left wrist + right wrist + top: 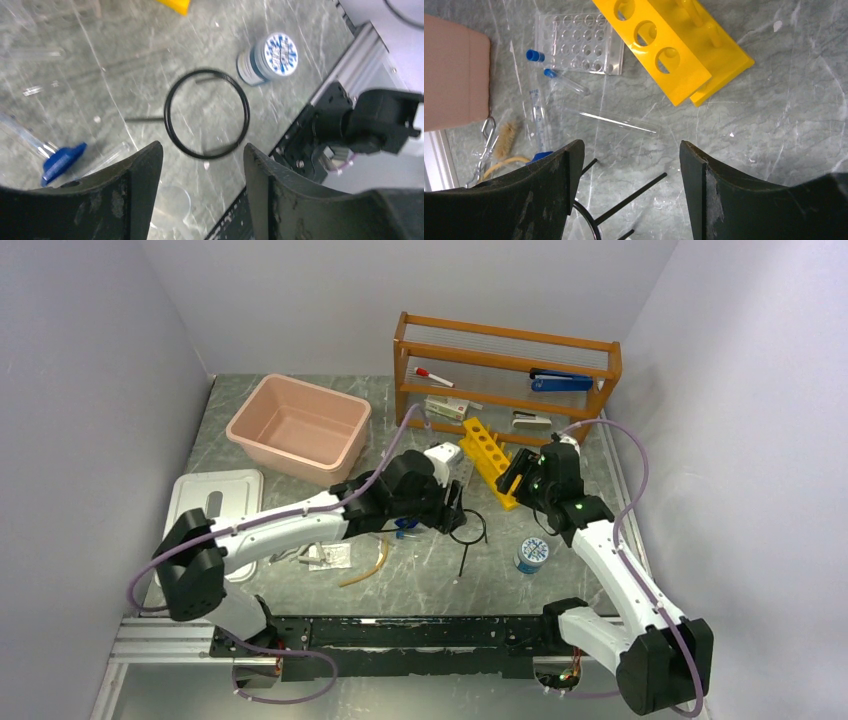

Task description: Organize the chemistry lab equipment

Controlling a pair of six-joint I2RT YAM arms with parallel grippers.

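Note:
The black wire ring stand (468, 528) stands upright at the table's middle; its ring (206, 114) shows just beyond my left fingertips, and its legs (629, 200) show between my right fingers. My left gripper (455, 508) is open and empty, right beside the ring (202, 155). My right gripper (515, 475) is open and empty above the table beside the yellow rack (631, 150). Tan rubber tubing (370, 565) and silvery tongs (300, 555) lie near the left arm. Blue-capped tubes (535, 55) and a clear glass tube (619, 121) lie by a clear well plate (579, 50).
A yellow tube rack (488, 460) lies by the right gripper. A blue-and-white jar (532, 554) stands front right. A pink bin (300, 425) and a white lid (213, 500) are at the left. The wooden shelf (505, 365) holds a red-capped marker (433, 376) and a blue stapler (560, 382).

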